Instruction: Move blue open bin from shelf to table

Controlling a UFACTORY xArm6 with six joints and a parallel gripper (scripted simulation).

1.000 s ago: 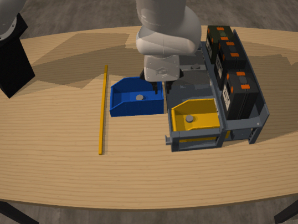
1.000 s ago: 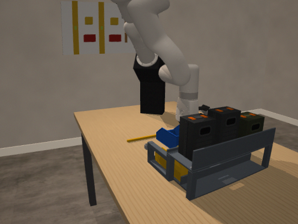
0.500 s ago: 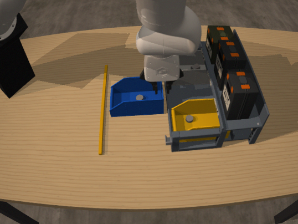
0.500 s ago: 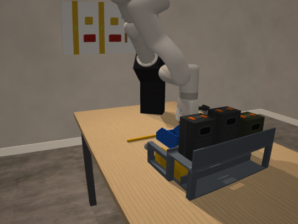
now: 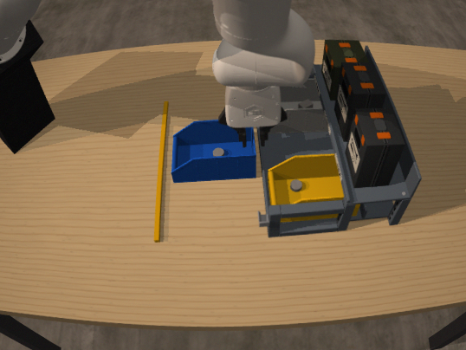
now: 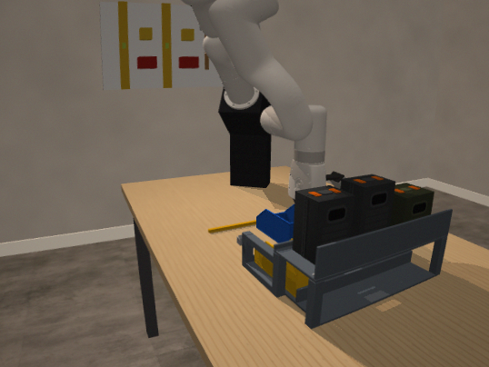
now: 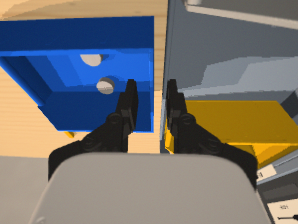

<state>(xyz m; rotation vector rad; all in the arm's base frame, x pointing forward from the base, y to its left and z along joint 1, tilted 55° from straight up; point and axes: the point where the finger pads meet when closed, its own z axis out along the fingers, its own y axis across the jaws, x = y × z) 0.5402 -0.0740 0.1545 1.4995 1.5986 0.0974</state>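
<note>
Right now, your gripper (image 5: pixel 253 144) (image 7: pixel 151 90) has its fingers apart, with nothing clamped between them. They point down around the gap between bin and shelf: in the wrist view you see the back edge of the blue bin (image 5: pixel 214 169) (image 6: pixel 274 224) (image 7: pixel 75 35) and the shelf's near edge pass between the fingertips. Whether either finger touches the bin, you cannot tell.

The blue bin is off the shelf (image 5: pixel 383 194) (image 6: pixel 386 250) (image 7: pixel 225 45), upright and flat on the table (image 5: pixel 216 277) (image 6: pixel 182 236) (image 7: pixel 15 120), just beside the shelf. Its low front faces away from the shelf, toward a yellow strip (image 5: pixel 161 173) (image 6: pixel 232 226) (image 7: pixel 69 134) lying on the table near it. Inside, the wrist view shows you two round gray parts (image 7: pixel 91 59).

On the shelf, you see the yellow bin (image 5: pixel 318 186) (image 6: pixel 263 261) (image 7: pixel 225 120) level, its open front outward and a gray disc (image 5: pixel 296 185) in it. Farther along, a small gray piece (image 5: pixel 306 104) shows, partly shaded beside your arm. Behind, on the shelf's raised rear part, two black cases (image 5: pixel 374 153) (image 6: pixel 324 218) and a dark green case (image 5: pixel 331 61) (image 6: pixel 411 200) stand upright in a row, with orange patches on top.
</note>
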